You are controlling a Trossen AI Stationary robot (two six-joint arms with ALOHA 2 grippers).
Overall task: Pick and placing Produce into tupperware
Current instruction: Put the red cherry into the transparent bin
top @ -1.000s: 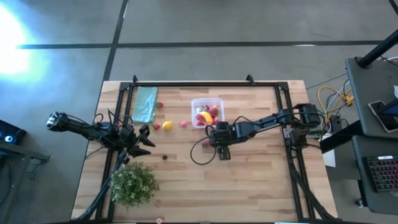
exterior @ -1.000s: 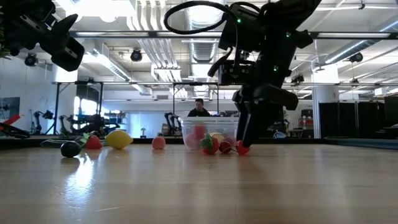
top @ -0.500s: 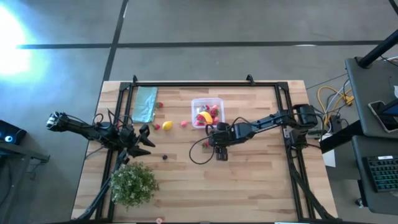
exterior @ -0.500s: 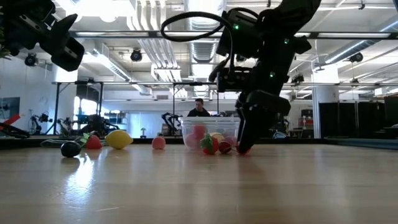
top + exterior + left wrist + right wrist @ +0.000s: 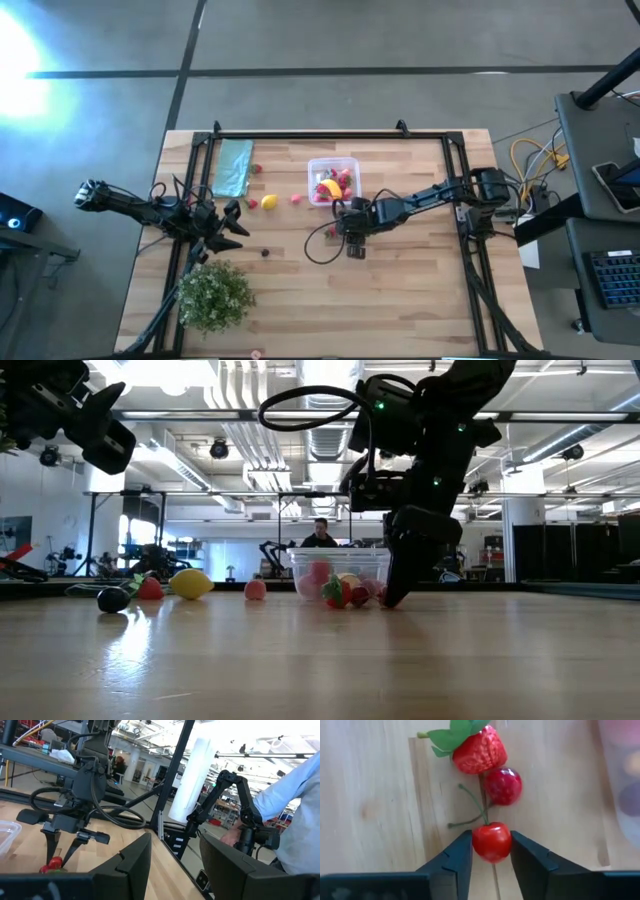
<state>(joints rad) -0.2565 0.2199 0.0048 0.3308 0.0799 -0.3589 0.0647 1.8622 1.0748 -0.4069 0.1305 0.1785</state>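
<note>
Right pincer [image 5: 491,851] has closed around cherry [image 5: 491,841].

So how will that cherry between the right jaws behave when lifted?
The cherry looks round and glossy, so it may slip or roll if released. Its thin stem just crosses that of a second cherry, which will probably stay on the table. Likely very light.

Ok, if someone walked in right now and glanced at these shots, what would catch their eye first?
The right gripper, down on the table just beside the clear tupperware, has its fingers shut on a red cherry, with a second cherry and a strawberry lying just past it. The left gripper waits near the leafy bush.
</note>
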